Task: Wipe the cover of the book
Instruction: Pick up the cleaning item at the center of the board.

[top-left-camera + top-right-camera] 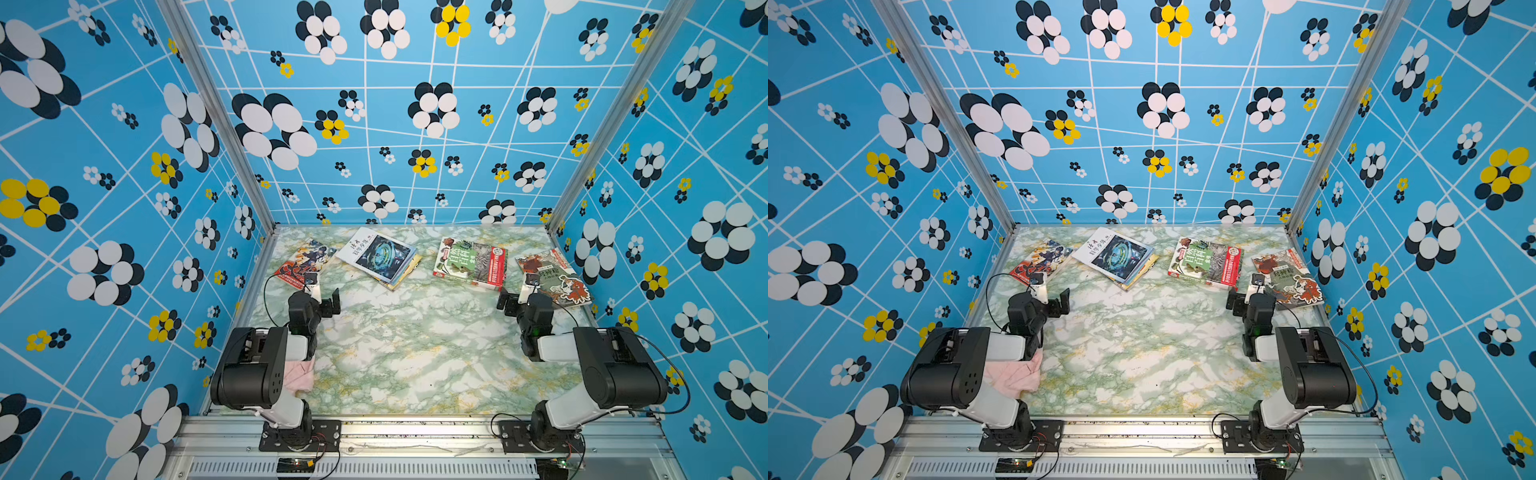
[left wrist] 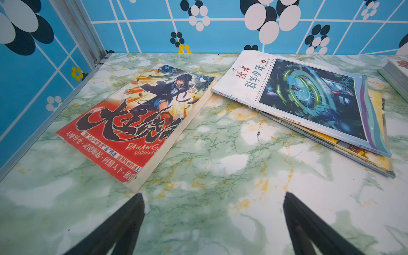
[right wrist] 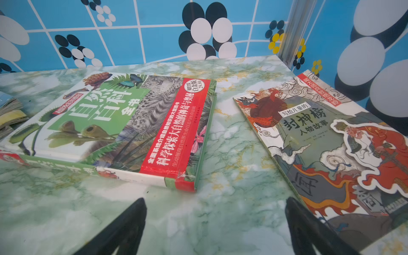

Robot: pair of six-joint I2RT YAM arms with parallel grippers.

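left hand (image 2: pixel 213 195) and right hand (image 3: pixel 215 199) both spread wide, holding nothing — pink cloth (image 1: pixel 1013 376) lies on the table (image 1: pixel 1142 353).

Mid & near part of the table (image 1: pixel 415 353) is bare, so lots of room there. Far side has a row, left to right: red comic book (image 1: pixel 303 255), magazine pile (image 1: pixel 380 255), thick green book (image 1: pixel 469 262), story book (image 1: pixel 557 274), w/ a bare gap between pile & green book. A pink cloth (image 1: pixel 301 374) lies near left, partly under the left arm (image 1: pixel 249 374); walls (image 1: pixel 415 124) close left, right & far.
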